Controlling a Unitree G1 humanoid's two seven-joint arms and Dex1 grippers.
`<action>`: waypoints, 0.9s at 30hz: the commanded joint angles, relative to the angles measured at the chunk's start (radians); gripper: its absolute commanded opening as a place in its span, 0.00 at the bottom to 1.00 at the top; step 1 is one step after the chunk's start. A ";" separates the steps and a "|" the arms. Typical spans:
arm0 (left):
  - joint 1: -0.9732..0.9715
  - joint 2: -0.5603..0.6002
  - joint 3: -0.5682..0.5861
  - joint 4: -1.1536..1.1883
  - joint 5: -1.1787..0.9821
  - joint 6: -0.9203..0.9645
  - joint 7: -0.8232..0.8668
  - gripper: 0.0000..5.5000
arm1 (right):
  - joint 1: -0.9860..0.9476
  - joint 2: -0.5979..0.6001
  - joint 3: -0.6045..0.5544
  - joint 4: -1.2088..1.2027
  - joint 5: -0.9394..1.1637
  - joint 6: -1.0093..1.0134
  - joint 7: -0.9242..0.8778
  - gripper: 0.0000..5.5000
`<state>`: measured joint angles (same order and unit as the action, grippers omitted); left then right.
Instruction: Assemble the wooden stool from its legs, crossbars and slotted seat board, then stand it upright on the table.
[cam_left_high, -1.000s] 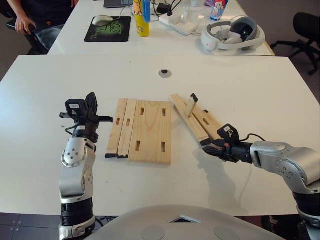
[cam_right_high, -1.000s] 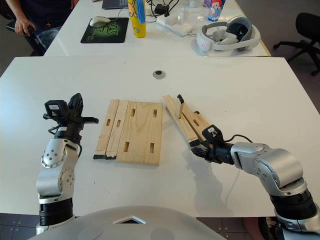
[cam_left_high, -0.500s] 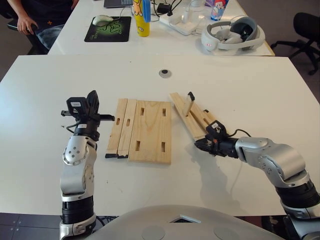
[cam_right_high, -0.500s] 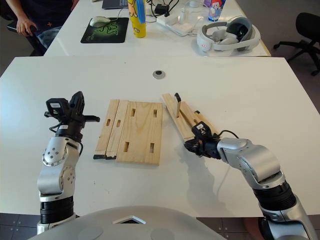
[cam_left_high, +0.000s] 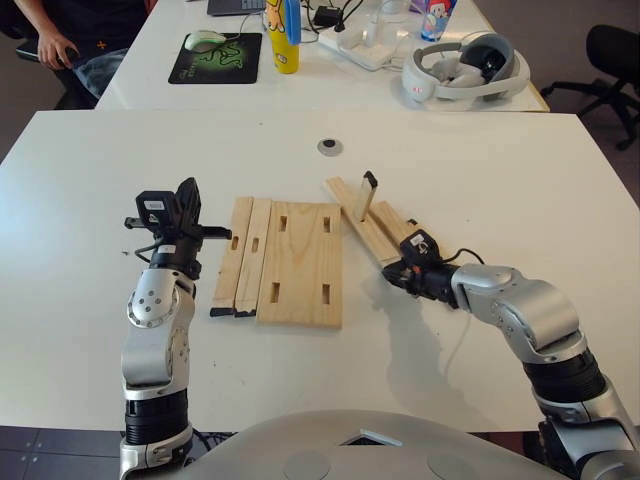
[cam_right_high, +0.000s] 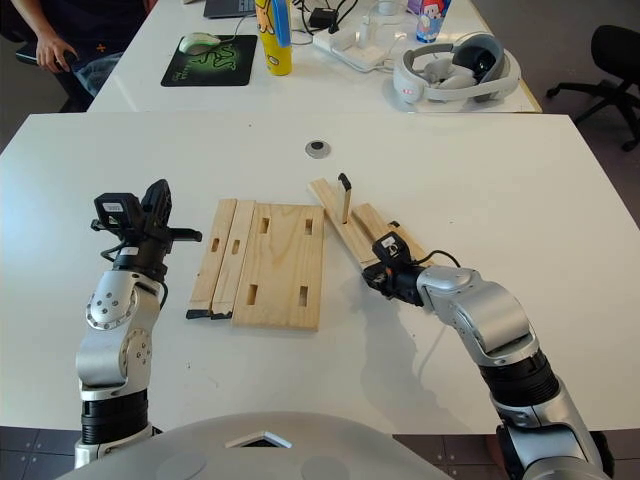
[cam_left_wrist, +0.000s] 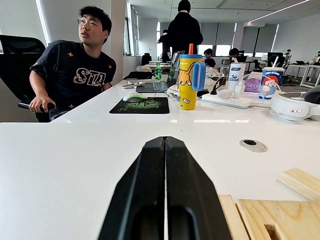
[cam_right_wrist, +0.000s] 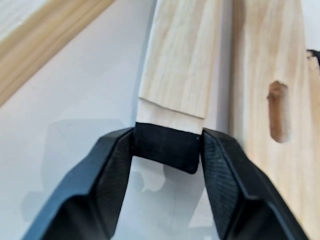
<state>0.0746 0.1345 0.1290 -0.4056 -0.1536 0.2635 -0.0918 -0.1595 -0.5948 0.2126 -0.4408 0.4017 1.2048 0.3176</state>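
The slotted seat board (cam_left_high: 300, 262) lies flat mid-table, with two slotted wooden bars (cam_left_high: 241, 254) side by side against its left edge. To its right lies a slanted bundle of wooden legs (cam_left_high: 378, 228), and one short piece (cam_left_high: 365, 194) sticks up from it. My right gripper (cam_left_high: 402, 272) is low at the bundle's near end. In the right wrist view its fingers (cam_right_wrist: 112, 170) clamp the black end cap of one leg (cam_right_wrist: 177, 75). My left gripper (cam_left_high: 190, 228) stands raised just left of the two bars, its fingers (cam_left_wrist: 187, 200) pressed together with nothing between them.
A round cable grommet (cam_left_high: 329, 147) sits in the table behind the boards. The back table holds a white headset (cam_left_high: 465, 65), a yellow bottle (cam_left_high: 284, 35) and a mouse pad (cam_left_high: 216, 57). Bare tabletop spreads to the far right and along the front.
My right gripper has travelled left and away from me with the leg's end, and only that leg, with its upright piece, has slid toward the seat board. The left arm has barely shifted.
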 joint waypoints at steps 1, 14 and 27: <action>-0.011 0.008 -0.003 0.001 0.008 0.007 0.000 0.00 | -0.015 0.032 -0.023 0.002 0.003 0.021 0.003 0.36; -0.025 0.017 0.002 0.013 0.003 0.005 -0.009 0.00 | -0.043 0.194 -0.176 0.029 0.020 -0.024 -0.010 0.35; -0.029 0.022 -0.003 0.017 0.003 0.007 -0.018 0.00 | -0.028 0.264 -0.322 0.023 0.084 -0.056 0.011 0.35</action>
<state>0.0539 0.1474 0.1299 -0.3982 -0.1538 0.2635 -0.1025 -0.1844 -0.3472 -0.0779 -0.4047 0.4592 1.1779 0.3185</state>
